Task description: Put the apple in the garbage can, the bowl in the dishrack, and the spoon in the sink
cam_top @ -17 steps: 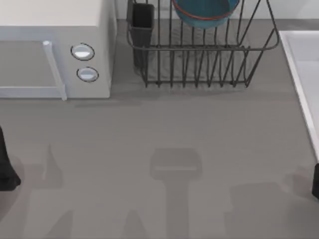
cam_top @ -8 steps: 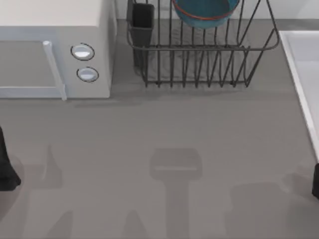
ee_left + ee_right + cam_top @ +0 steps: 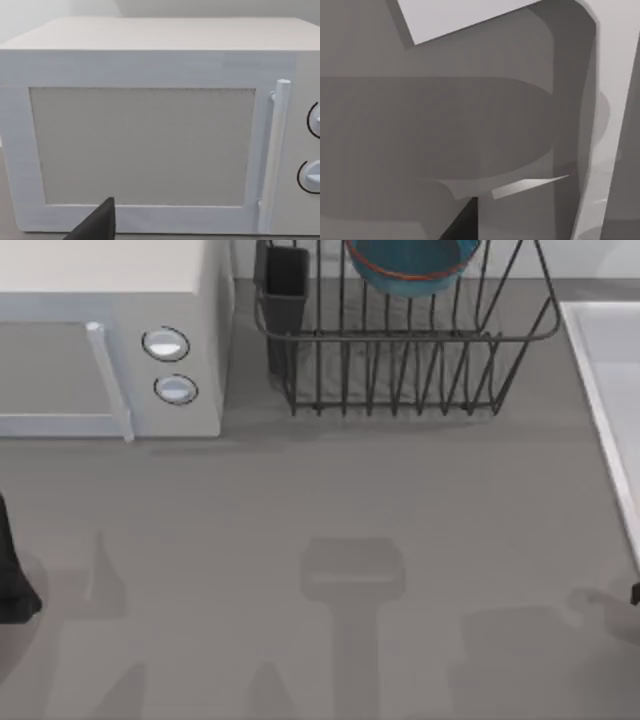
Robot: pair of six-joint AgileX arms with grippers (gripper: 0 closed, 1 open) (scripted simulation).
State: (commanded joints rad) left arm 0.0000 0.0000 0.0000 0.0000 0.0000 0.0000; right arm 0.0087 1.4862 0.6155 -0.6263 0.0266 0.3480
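Change since earlier frames: right arm (image 3: 635, 592), a dark sliver at the right edge of the top view, shows less of itself than half a second ago, when a taller dark block stood there; left arm, bowl and rack are unchanged.
Left arm: dark shape (image 3: 12, 575) at the left edge of the top view, lower half, parked on the grey table (image 3: 320, 500).
Left gripper: one dark fingertip (image 3: 97, 225) at the bottom of the left wrist view, facing the microwave door; cannot tell whether the fingers are spread or closed.
Right gripper: one dark finger edge (image 3: 462, 222) at the bottom of the right wrist view, above a shaded grey surface; cannot tell its state, and nothing can be seen held.
Bowl: blue with a reddish-brown rim (image 3: 410, 265), inside the dishrack at the top centre of the top view, partly cut off by the frame.
Dishrack: dark wire rack (image 3: 400, 370) at the top centre, with a black cutlery cup (image 3: 285, 290) at its left corner.
Sink: pale basin rim (image 3: 600, 400) along the right edge of the top view, just right of the dishrack.
Microwave: white box (image 3: 110, 340) at the upper left, with two round knobs (image 3: 165, 344); its door and handle (image 3: 272, 160) face the left wrist camera.
Right wrist view, other: a thin pale sliver (image 3: 527, 186) lies on the grey surface near a light raised edge; cannot tell what it is.
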